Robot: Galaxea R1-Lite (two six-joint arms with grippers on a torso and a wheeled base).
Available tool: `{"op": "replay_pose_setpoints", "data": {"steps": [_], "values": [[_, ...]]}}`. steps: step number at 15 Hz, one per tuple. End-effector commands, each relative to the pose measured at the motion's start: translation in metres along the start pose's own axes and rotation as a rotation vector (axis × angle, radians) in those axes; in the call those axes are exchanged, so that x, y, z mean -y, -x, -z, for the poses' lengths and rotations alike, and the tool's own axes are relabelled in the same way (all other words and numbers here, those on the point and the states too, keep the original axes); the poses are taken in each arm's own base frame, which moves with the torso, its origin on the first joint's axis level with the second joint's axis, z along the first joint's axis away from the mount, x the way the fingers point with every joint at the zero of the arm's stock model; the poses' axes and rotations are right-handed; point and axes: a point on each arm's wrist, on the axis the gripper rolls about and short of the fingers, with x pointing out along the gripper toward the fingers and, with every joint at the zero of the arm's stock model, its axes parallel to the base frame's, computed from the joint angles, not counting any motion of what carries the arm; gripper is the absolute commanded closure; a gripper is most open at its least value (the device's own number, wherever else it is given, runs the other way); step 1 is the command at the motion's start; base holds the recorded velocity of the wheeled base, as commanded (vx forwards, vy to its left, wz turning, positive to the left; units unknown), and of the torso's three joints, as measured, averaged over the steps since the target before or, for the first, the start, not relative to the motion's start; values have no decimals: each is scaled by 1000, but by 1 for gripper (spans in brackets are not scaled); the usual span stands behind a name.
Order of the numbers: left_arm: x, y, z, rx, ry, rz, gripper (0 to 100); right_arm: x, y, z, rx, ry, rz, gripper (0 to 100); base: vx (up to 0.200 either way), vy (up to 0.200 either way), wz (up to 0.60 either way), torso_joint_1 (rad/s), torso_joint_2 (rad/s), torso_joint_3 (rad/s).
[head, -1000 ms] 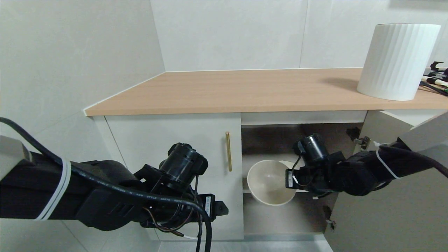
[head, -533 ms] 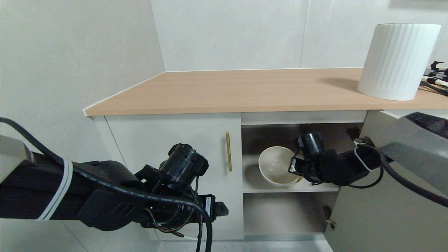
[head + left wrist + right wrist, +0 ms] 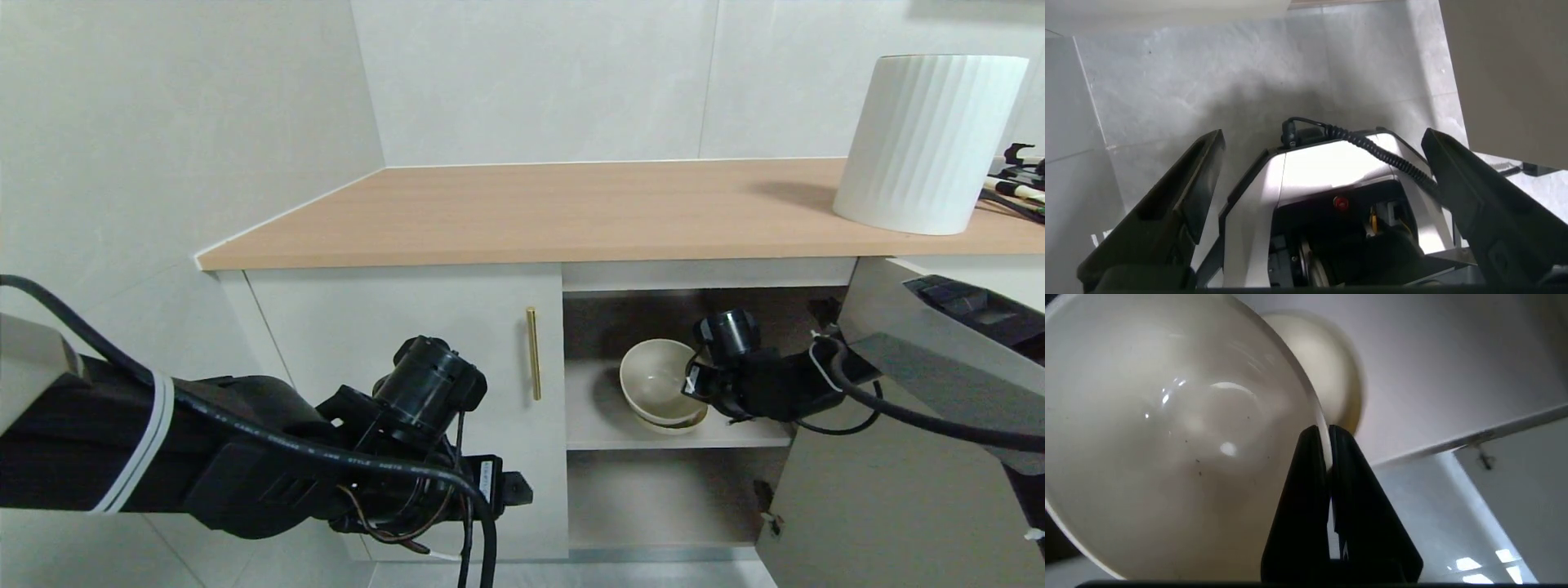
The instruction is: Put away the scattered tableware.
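- Right gripper (image 3: 692, 382): clamped narrow on the rim of a cream bowl (image 3: 657, 382). In the right wrist view the two black fingers (image 3: 1310, 469) pinch the thin wall, one inside and one outside.
- Bowl: inside the open cupboard, in the upper compartment. It is held tilted, with the mouth turned outward toward the room and toward the gripper's wrist. The body of the bowl sits on the side of the gripper toward the left arm.
- Shelf board (image 3: 600, 425): directly below the gripper and the bowl.
- Second cream dish (image 3: 684, 423): lies on the shelf just under the held bowl, below the fingertips. In the right wrist view its rounded edge (image 3: 1331, 371) shows past the bowl's rim. Whether the two dishes touch I cannot tell.
- Open cupboard door (image 3: 865, 498): hangs on the wrist side of the right gripper, below the arm.
- Left gripper (image 3: 1323, 139): jaws spread wide with nothing between them (the floor tiles show past the fingers (image 3: 1176, 204)). It hangs low in front of the closed cupboard door (image 3: 408, 327), well apart from the bowl.
- Gold handle (image 3: 532, 353): stands upright on that door, above the left gripper and between the two grippers.
- Wooden countertop (image 3: 531, 212): above both grippers. It carries a white ribbed cylinder (image 3: 931, 139), which is high above the right arm.
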Motion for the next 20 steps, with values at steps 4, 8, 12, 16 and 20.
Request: {"op": "replay_pose_setpoints", "data": {"steps": [4, 8, 12, 16, 20], "values": [[0, -2, 0, -6, 0, -4, 0, 3, -22, 6, -6, 2, 23, 100, 0, 0, 0, 0, 0, 0], [0, -4, 1, -12, 0, -6, 0, 7, -29, 6, -6, -2, 35, 100, 0, 0, 0, 0, 0, 0], [0, -5, 1, -13, -1, -7, 0, 11, -35, 3, 9, -12, 54, 100, 0, 0, 0, 0, 0, 0], [0, -6, 1, -17, -1, -9, 0, 12, -38, 3, 9, -12, 58, 100, 0, 0, 0, 0, 0, 0], [0, -6, 1, -17, -1, -9, 0, 11, -38, 3, 10, -11, 56, 100, 0, 0, 0, 0, 0, 0]]}}
